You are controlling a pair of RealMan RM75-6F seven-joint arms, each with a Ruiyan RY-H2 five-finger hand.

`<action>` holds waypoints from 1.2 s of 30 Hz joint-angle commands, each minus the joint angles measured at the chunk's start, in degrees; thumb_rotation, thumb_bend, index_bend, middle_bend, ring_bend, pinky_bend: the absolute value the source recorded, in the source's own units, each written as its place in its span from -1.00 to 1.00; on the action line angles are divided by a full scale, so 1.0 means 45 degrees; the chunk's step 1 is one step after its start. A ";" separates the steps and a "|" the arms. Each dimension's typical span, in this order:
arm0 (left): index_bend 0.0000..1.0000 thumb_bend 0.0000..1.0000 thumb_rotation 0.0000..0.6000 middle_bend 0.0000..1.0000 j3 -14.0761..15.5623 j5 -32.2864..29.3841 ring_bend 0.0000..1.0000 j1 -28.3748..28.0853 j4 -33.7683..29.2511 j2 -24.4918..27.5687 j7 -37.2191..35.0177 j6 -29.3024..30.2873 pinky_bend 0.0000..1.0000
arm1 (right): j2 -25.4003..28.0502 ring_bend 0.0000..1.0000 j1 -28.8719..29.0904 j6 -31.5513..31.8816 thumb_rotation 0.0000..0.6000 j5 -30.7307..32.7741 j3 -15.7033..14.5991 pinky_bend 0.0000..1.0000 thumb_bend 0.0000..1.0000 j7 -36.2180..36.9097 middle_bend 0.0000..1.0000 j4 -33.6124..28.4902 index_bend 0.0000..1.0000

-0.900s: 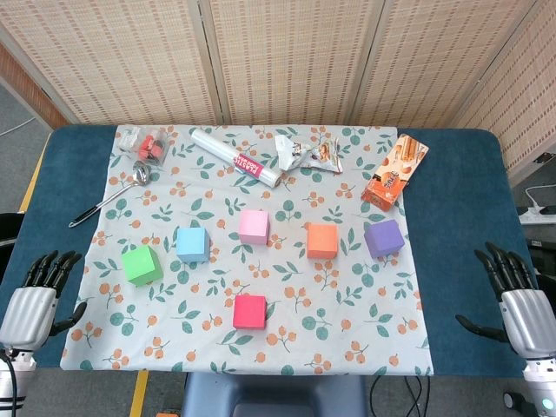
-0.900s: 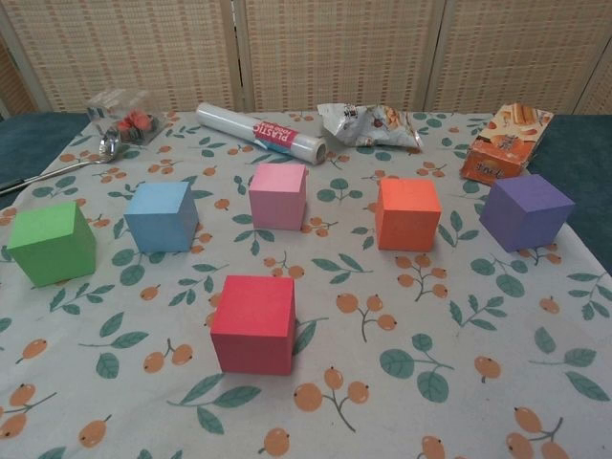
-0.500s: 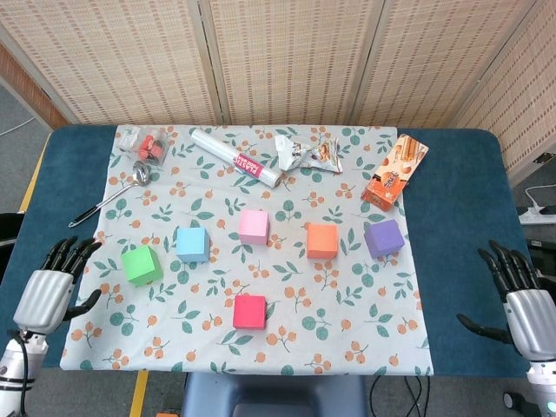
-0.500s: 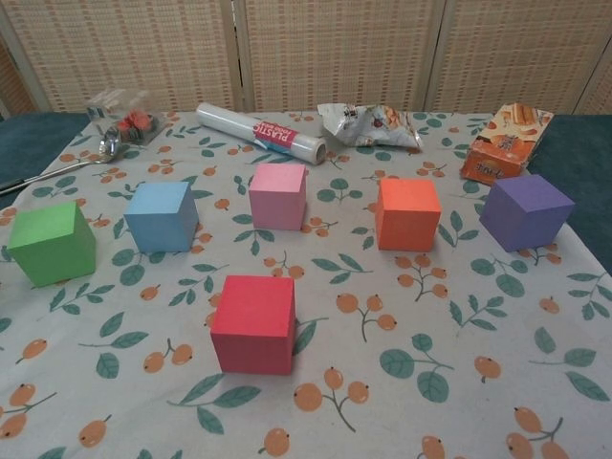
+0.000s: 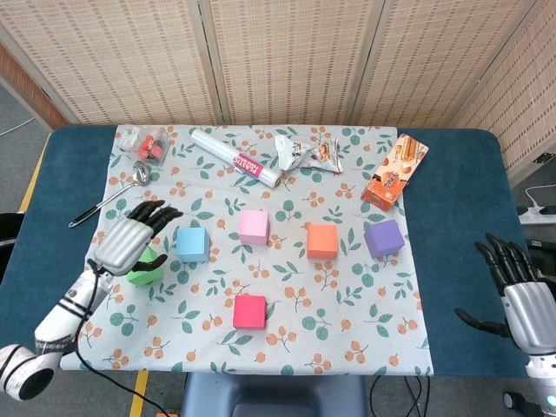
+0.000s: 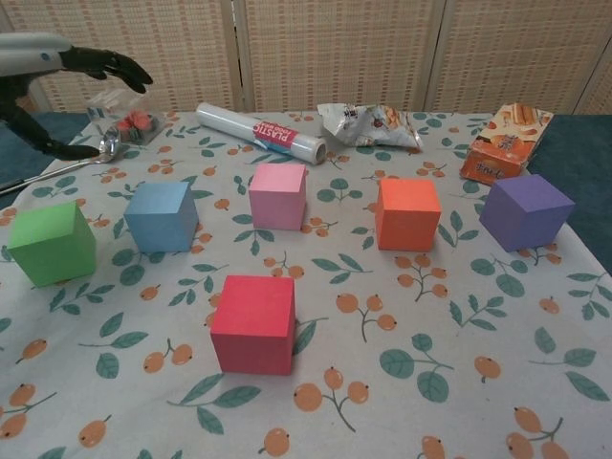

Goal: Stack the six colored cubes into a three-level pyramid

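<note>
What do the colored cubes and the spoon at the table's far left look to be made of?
The cubes, such as the red cube, look like foam or painted wood: matte, evenly colored faces with no glare, so it stays open. The spoon looks like polished metal, silvery with a bright reflection in its bowl.

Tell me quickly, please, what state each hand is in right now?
Left hand: open, fingers spread above the green cube, holding nothing.
Right hand: open, holding nothing, at the table's edge.
</note>
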 commanded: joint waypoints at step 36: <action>-0.53 -0.39 1.00 -0.33 0.1398 -0.7081 -0.47 -0.3015 0.3415 -0.3557 0.4670 -0.1953 -0.69 | -0.0061 -1.00 0.0301 -0.0824 1.00 0.0562 0.0305 -0.85 -0.64 0.0489 -0.87 0.0434 -1.00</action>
